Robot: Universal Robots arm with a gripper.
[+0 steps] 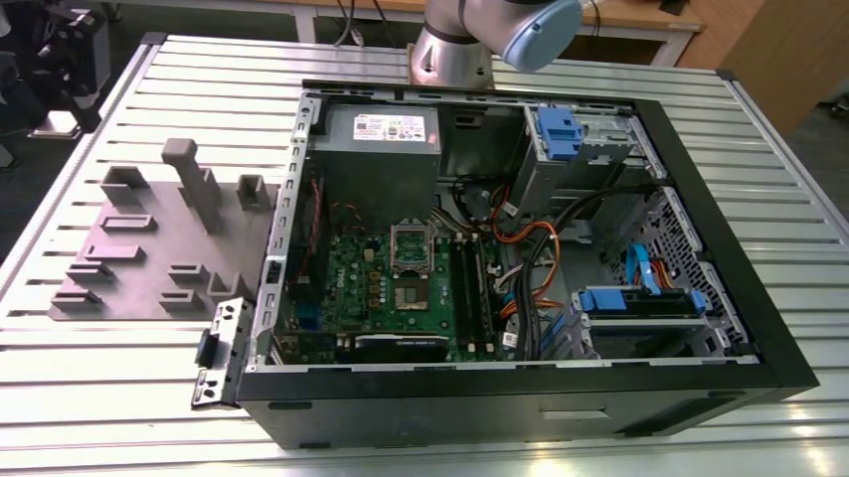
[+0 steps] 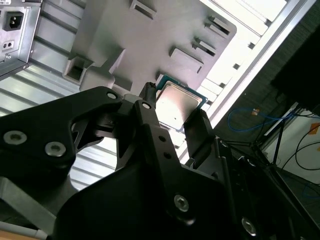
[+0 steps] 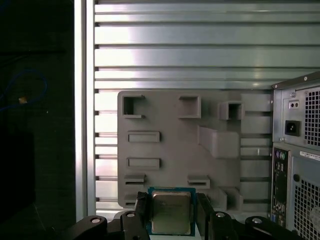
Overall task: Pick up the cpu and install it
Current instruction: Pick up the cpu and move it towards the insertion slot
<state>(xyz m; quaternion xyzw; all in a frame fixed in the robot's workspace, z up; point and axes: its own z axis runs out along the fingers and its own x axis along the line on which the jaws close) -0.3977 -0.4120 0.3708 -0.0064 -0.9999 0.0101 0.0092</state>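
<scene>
The cpu (image 2: 178, 106) (image 3: 171, 212), a small square chip with a silver-grey metal top and green rim, sits between my two black fingers (image 2: 150, 117) (image 3: 142, 207) in both wrist views. My gripper (image 2: 175, 119) (image 3: 172, 216) is shut on the cpu and holds it well above the grey fixture plate (image 3: 165, 145) (image 2: 145, 45) (image 1: 146, 248). In the exterior view the motherboard's cpu socket (image 1: 414, 288) lies bare inside the open computer case (image 1: 531, 388), with its silver frame (image 1: 412, 241) flipped up.
The arm's joint (image 1: 494, 35) rises behind the case. Black memory sticks (image 1: 471, 283), orange and black cables (image 1: 531, 258), a power supply (image 1: 378, 134) and blue drive bays (image 1: 637, 298) crowd the case. Everything stands on a slatted aluminium table (image 1: 119, 397).
</scene>
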